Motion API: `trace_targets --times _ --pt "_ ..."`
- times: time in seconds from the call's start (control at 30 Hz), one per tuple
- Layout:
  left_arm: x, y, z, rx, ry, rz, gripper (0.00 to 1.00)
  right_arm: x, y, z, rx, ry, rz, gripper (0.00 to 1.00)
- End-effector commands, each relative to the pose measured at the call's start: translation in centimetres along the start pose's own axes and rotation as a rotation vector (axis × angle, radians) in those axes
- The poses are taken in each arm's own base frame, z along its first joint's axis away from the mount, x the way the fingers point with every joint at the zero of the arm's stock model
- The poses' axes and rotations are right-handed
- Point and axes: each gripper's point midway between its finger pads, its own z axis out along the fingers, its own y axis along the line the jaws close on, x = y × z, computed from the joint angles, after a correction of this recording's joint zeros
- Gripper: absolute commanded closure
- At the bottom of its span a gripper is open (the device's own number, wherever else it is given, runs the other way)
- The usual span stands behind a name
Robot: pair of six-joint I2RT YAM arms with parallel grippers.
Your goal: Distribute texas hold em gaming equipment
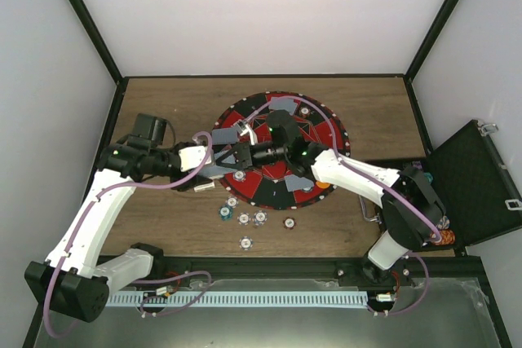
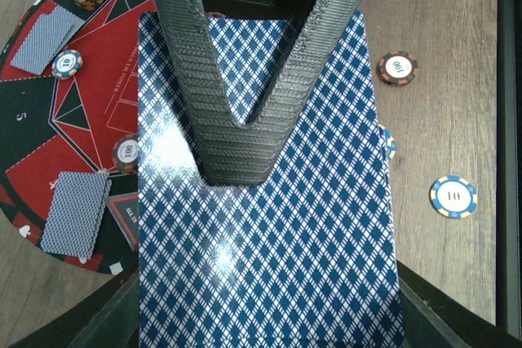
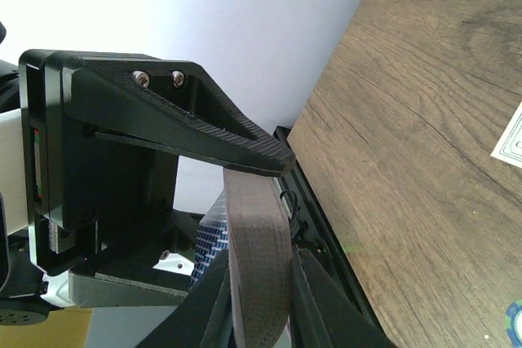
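A deck of blue diamond-backed cards [image 2: 269,242] fills the left wrist view. My left gripper [image 2: 269,319] is shut on its side edges. It shows over the mat's left edge in the top view [image 1: 214,167]. My right gripper [image 1: 238,156] meets it from the right. One right finger [image 2: 228,120] lies on the deck's top face. In the right wrist view the deck [image 3: 257,283] stands edge-on between my right gripper's [image 3: 261,254] fingers, which touch both faces. Loose chips [image 1: 243,218] lie on the wood in front of the mat.
The round red-and-black mat [image 1: 318,132] carries dealt cards [image 2: 76,213] and a few chips [image 2: 67,63]. A maroon chip [image 2: 398,68] and a blue chip [image 2: 453,196] lie on the wood. The open black case [image 1: 477,181] stands at the right edge.
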Motion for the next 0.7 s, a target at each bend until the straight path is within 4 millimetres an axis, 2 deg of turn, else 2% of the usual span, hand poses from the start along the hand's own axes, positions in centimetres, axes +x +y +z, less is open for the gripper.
trace_targets --times 0.0,0.1,0.27,0.3,0.4,0.57,0.67 --pt "0.8 0.2 -0.8 -0.033 0.034 -0.017 0.96 0.2 -4.2 -1.7 0.122 -0.014 0.092 0.78" --pt "0.7 0.3 -0.8 -0.035 0.034 -0.016 0.96 0.2 -4.3 -1.5 0.114 -0.008 0.101 0.71" --pt "0.8 0.3 -0.8 -0.036 0.039 -0.017 0.96 0.3 -4.2 -1.4 0.101 -0.005 0.106 0.66" --pt "0.8 0.3 -0.8 -0.036 0.040 -0.017 0.96 0.2 -4.1 -1.4 0.096 -0.007 0.107 0.68" --pt "0.9 0.3 -0.7 -0.037 0.041 -0.019 0.96 0.1 -3.8 -1.6 0.092 -0.017 0.109 0.86" --pt "1.1 0.3 -0.7 -0.039 0.048 -0.017 0.96 -0.2 -3.2 -2.3 0.090 -0.030 0.105 0.93" --pt "1.2 0.3 -0.7 -0.042 0.053 -0.014 0.96 -0.2 -3.5 -3.6 0.108 -0.050 0.110 0.97"
